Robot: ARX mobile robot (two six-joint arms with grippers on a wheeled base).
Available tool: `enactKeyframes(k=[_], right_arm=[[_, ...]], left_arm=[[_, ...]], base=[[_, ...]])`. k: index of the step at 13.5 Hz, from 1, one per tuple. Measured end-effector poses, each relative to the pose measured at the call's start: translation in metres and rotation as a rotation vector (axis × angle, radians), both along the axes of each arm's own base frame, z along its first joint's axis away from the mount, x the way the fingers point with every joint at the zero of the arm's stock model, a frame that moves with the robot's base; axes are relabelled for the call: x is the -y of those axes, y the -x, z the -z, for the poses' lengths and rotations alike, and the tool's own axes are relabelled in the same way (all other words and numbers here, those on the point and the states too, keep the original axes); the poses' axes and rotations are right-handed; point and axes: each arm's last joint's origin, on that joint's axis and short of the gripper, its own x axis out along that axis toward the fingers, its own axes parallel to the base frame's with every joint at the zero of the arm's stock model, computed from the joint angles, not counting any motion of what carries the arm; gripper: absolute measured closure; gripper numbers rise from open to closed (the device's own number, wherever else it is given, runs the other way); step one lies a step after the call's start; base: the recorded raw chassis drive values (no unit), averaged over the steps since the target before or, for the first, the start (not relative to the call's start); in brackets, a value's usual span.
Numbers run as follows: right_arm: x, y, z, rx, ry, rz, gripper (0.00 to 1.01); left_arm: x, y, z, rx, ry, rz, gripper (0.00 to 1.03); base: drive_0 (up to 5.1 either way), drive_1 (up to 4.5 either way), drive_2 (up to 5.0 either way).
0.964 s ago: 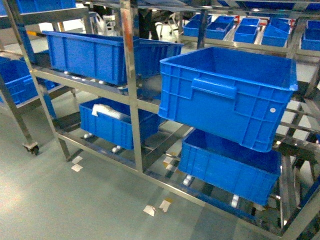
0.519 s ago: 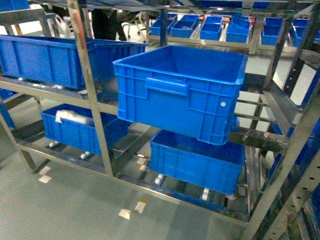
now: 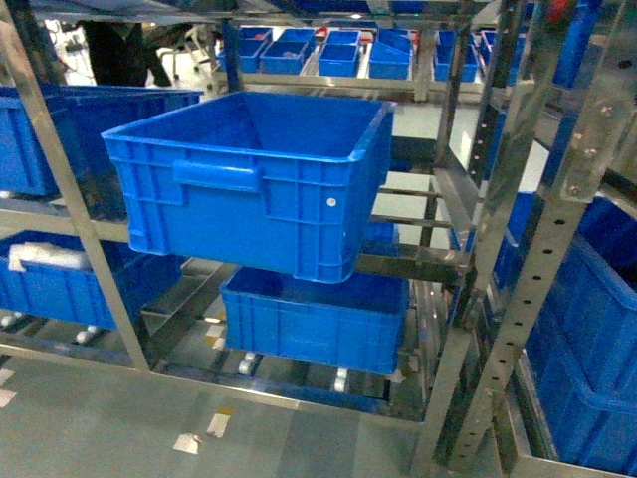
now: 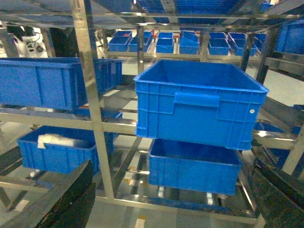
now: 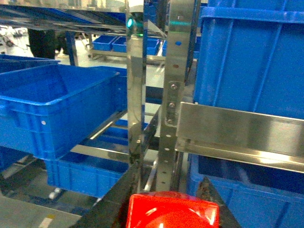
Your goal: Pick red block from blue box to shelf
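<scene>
Red block (image 5: 172,211) sat clamped between right gripper's (image 5: 166,209) dark fingers, facing steel shelf (image 5: 171,95) uprights. Left gripper (image 4: 166,199) gaped wide, empty, before ribbed blue crates (image 4: 199,102).

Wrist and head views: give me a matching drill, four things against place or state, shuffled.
Things:
1. red block
2. large ribbed crate
3. left gripper
4. white bundle

Place or state:
a. inside the lower-left crate
b. between the right gripper fingers
c. open, holding nothing
d. on the shelf, directly above another crate

Pairs: 1-b, 2-d, 3-c, 4-a
</scene>
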Motion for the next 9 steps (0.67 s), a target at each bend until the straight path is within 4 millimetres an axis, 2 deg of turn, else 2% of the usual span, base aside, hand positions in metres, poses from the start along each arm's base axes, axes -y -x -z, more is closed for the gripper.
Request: enactKeyframes(k=[9], right_arm=[[0.0, 0.0, 0.0, 0.0, 0.0, 0.0, 0.73]], left_arm=[[0.0, 0.0, 0.0, 0.0, 0.0, 0.0, 0.05]], base=[[0.0, 0.0, 0.0]])
